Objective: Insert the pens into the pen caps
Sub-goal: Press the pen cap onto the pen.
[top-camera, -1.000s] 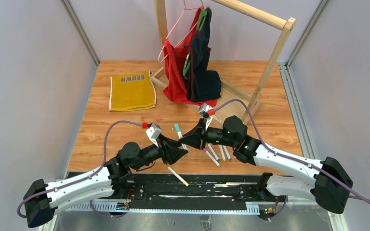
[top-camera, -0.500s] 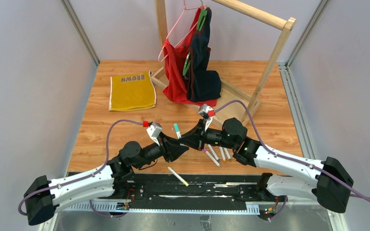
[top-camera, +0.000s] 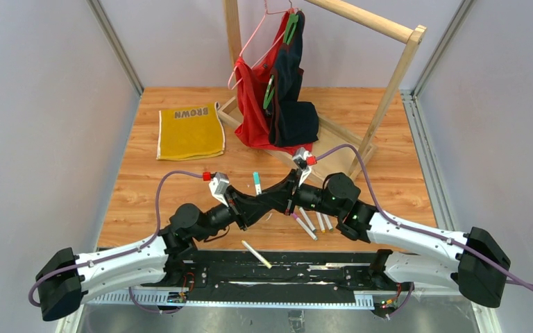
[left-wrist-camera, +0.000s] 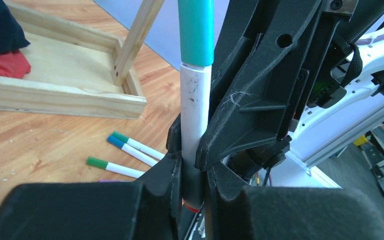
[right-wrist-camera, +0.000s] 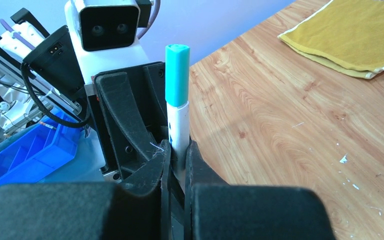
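A white-barrelled pen (top-camera: pixel 257 187) wearing a teal pen cap (top-camera: pixel 255 181) is held above the table between both arms. My right gripper (top-camera: pixel 272 196) is shut on its barrel (right-wrist-camera: pixel 180 125), the teal cap (right-wrist-camera: pixel 177 75) pointing away from it. My left gripper (top-camera: pixel 250 207) faces it, jaws pressed on the pen's lower end (left-wrist-camera: pixel 194 170), below the white barrel (left-wrist-camera: pixel 195 110) and cap (left-wrist-camera: pixel 196 30). Four capped pens (top-camera: pixel 319 220) lie on the wood under the right arm, showing green, blue and purple caps (left-wrist-camera: pixel 115 141). One more pen (top-camera: pixel 257 254) lies at the table's near edge.
A wooden clothes rack (top-camera: pixel 382 90) with red and navy garments (top-camera: pixel 277 104) stands at the back. A yellow cloth (top-camera: pixel 190 130) lies at the back left. The rack's base frame (left-wrist-camera: pixel 60 95) is close behind the pens. A blue bin (right-wrist-camera: pixel 25 155) sits off the table.
My left gripper has risen slightly beside the right gripper, and its jaws have closed around the pen's lower end. The right arm shifted slightly, still holding the pen.
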Controlling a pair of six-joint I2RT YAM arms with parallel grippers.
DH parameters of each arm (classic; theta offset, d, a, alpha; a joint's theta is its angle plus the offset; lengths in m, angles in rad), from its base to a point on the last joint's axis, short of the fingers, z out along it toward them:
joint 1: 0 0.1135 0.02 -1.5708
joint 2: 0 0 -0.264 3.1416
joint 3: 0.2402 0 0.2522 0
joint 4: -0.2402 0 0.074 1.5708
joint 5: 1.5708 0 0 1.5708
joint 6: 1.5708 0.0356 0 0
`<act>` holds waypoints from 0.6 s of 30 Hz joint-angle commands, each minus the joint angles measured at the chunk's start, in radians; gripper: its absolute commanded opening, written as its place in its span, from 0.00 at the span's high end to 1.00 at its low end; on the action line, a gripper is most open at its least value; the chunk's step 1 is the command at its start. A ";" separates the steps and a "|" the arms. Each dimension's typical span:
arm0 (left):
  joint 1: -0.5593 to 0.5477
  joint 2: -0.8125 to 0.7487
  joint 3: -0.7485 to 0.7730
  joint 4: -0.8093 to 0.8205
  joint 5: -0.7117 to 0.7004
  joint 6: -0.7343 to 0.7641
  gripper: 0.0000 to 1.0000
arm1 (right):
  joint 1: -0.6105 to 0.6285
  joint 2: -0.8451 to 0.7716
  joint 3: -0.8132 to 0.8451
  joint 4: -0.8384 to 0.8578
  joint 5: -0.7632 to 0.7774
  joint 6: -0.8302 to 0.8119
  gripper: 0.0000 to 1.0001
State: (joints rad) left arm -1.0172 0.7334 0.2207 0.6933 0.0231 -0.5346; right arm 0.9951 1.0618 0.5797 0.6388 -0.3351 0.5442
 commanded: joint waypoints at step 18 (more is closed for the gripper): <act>0.097 -0.108 -0.003 -0.154 0.247 0.100 1.00 | -0.143 -0.259 -0.012 -0.442 -0.254 -0.173 0.48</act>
State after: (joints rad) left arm -0.9424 0.6369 0.2146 0.5968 0.1463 -0.5087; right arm 0.9344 0.8612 0.5709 0.3180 -0.4244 0.4400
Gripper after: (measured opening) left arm 0.194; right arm 0.514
